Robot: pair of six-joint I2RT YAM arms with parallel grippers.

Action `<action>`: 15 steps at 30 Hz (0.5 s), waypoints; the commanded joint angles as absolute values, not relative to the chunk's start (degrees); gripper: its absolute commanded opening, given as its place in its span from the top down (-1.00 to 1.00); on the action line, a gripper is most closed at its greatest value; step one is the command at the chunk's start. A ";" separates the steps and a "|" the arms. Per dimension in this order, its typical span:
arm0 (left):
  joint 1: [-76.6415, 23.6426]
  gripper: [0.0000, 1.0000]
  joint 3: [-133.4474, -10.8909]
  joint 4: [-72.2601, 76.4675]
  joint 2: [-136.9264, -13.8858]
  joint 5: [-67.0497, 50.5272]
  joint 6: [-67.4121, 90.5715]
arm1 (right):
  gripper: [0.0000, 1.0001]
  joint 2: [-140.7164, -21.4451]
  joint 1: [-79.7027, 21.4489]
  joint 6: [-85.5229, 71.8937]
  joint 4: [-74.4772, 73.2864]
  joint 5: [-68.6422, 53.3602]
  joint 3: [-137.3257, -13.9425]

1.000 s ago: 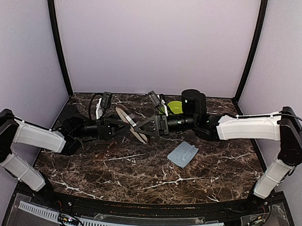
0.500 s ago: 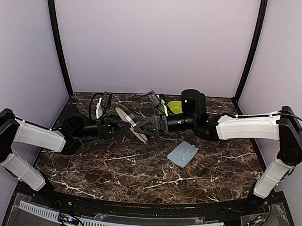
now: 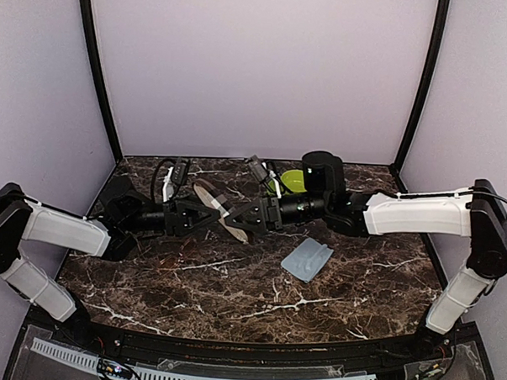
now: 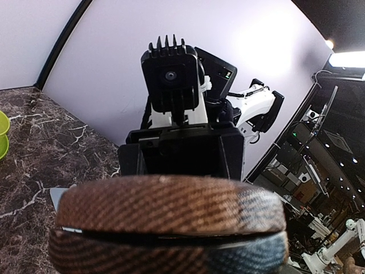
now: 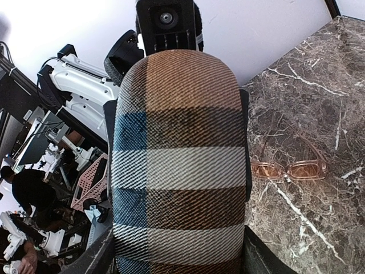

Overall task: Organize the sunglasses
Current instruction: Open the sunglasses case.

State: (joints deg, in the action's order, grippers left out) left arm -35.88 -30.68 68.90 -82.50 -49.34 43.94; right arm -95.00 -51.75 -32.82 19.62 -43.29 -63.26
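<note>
A brown, white and blue plaid sunglasses case (image 3: 222, 207) hangs above the table between both arms. My left gripper (image 3: 200, 215) is shut on its left end. The case's closed seam edge (image 4: 171, 228) fills the bottom of the left wrist view and hides the fingers. My right gripper (image 3: 245, 218) is shut on the other end, and its dark fingers (image 5: 258, 260) flank the case (image 5: 178, 171). Amber-lensed sunglasses (image 5: 291, 169) lie on the marble just right of the case in the right wrist view. I cannot make them out from above.
A green bowl (image 3: 293, 180) stands at the back behind the right arm. A pale blue cloth (image 3: 307, 259) lies on the marble table (image 3: 232, 298) right of centre. The black cable and white piece at the back left are parts of the left gripper's camera mount.
The left gripper's jaws have narrowed onto the case. The case has tipped slightly flatter between the two grippers. The right arm has hardly moved.
</note>
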 commanded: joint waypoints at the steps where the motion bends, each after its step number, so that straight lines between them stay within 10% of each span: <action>1: -35.95 1.00 -31.48 69.13 -82.00 -49.65 41.25 | -0.29 -94.39 -51.86 -32.13 15.98 -39.12 -65.36; 8: -35.97 1.00 -31.59 68.51 -82.24 -49.91 40.93 | -0.52 -94.73 -51.94 -31.39 15.04 -39.10 -65.65; 15: -35.95 1.00 -31.43 68.52 -82.35 -50.26 40.54 | -0.24 -94.88 -51.83 -32.87 17.01 -40.22 -65.53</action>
